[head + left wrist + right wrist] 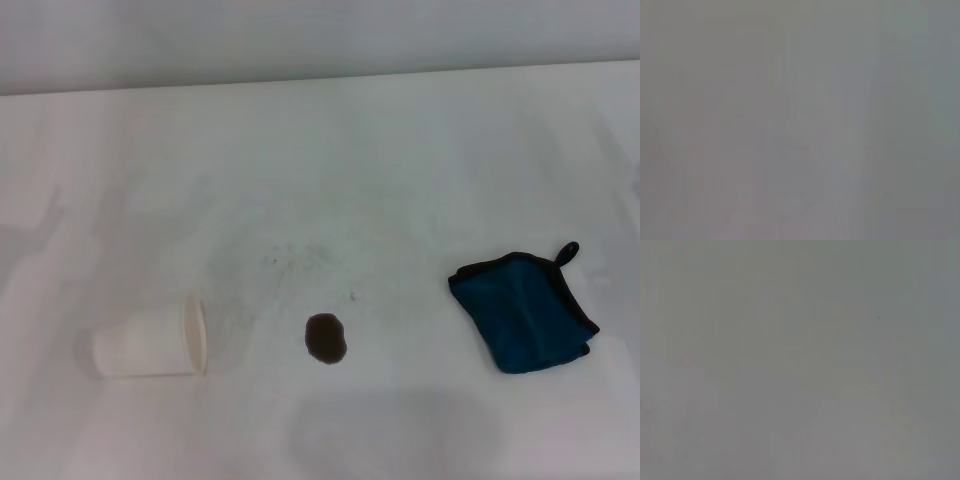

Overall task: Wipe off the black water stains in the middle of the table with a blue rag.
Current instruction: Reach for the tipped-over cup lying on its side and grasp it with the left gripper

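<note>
In the head view, the black water stain (326, 339) is a small dark oval blot on the white table (360, 170), near the front middle. The blue rag (522, 311) lies folded flat to the right of it, dark blue with black edging and a small black loop at its far corner. Neither gripper nor any arm appears in the head view. Both wrist views show only a plain grey surface with nothing distinct on it.
A white paper cup (152, 343) lies on its side to the left of the stain, its mouth turned toward the stain. Faint grey specks (295, 255) dot the tabletop just behind the stain. The table's far edge meets a pale wall.
</note>
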Available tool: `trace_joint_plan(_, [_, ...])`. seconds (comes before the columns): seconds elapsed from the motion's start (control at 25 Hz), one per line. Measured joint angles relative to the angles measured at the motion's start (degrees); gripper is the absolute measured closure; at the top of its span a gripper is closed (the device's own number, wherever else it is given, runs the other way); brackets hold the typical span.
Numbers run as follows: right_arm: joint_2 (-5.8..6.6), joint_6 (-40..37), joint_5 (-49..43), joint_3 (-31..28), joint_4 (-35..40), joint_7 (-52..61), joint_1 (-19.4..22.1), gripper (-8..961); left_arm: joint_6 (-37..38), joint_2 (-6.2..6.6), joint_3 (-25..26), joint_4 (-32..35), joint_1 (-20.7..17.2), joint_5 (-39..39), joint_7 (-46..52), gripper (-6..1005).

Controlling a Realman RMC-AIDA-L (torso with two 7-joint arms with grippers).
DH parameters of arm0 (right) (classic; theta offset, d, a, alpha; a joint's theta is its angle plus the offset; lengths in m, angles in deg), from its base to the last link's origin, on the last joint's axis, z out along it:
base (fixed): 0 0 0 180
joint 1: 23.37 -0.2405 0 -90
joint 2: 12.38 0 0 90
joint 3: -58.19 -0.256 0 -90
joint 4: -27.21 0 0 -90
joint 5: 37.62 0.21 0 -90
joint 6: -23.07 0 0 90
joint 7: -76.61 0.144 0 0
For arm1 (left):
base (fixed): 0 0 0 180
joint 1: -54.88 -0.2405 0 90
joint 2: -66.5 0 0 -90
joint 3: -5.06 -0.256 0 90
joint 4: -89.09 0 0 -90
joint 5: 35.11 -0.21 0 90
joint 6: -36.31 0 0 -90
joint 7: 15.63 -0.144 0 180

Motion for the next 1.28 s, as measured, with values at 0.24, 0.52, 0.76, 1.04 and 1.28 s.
trace_joint_plan(0.24, [-0.01, -0.6, 0.0, 0.4, -0.6, -0.2, 0.1, 178, 0.4, -0.13, -0.2, -15.3, 3.5, -7.7, 17.8, 124])
trace_joint_plan(0.52, [-0.01, -2.2, 0.0, 1.6, -0.9, -0.1, -0.2, 178, 4.0, -0.03, -0.3, -38.9, 11.0, -23.0, 41.7, 124])
trace_joint_plan(0.76, [-0.06, -2.9, -0.1, 2.2, -0.9, 0.2, -0.5, 179, 11.6, 0.54, -0.4, -56.8, 18.7, -39.3, 54.3, 124])
trace_joint_plan(1.04, [-0.1, -2.9, -0.1, 2.2, -1.0, 0.2, -0.3, 178, 21.9, 0.29, -0.5, -71.6, 28.2, -59.7, 56.2, 124])
trace_joint_plan(1.28, [-0.1, -2.6, -0.1, 3.1, -1.0, 0.3, -0.5, 178, 23.8, 0.05, -0.6, -74.5, 39.0, -85.8, 51.9, 124])
